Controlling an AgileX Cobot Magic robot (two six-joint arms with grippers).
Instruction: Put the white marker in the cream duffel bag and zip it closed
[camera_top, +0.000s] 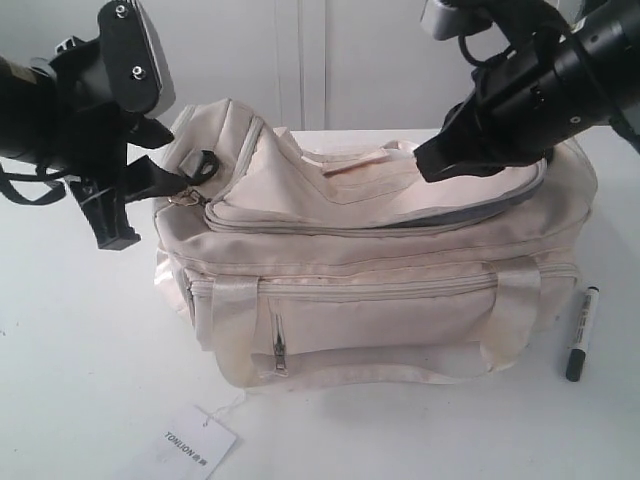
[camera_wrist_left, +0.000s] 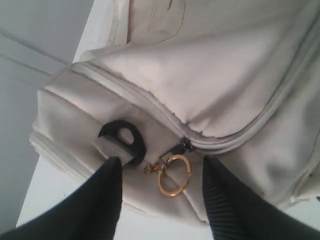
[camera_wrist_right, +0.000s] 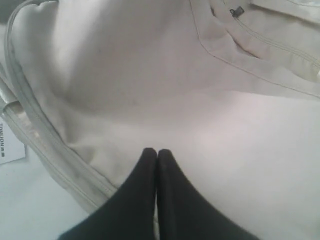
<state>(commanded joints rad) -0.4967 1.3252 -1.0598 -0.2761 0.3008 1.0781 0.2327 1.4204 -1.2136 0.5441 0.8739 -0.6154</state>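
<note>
My right fingers (camera_wrist_right: 142, 195) are pressing shut on the bag's (camera_top: 400, 270) top flap; I cannot tell whether they are pinching cloth. My left fingers (camera_wrist_left: 105, 195) are hanging wide over the gold pull (camera_wrist_left: 174, 175) at the bag's left end. The marker (camera_top: 581, 333) is lying on the bench (camera_top: 90, 380) just right of the bag, so packing and zipping are both waiting.
</note>
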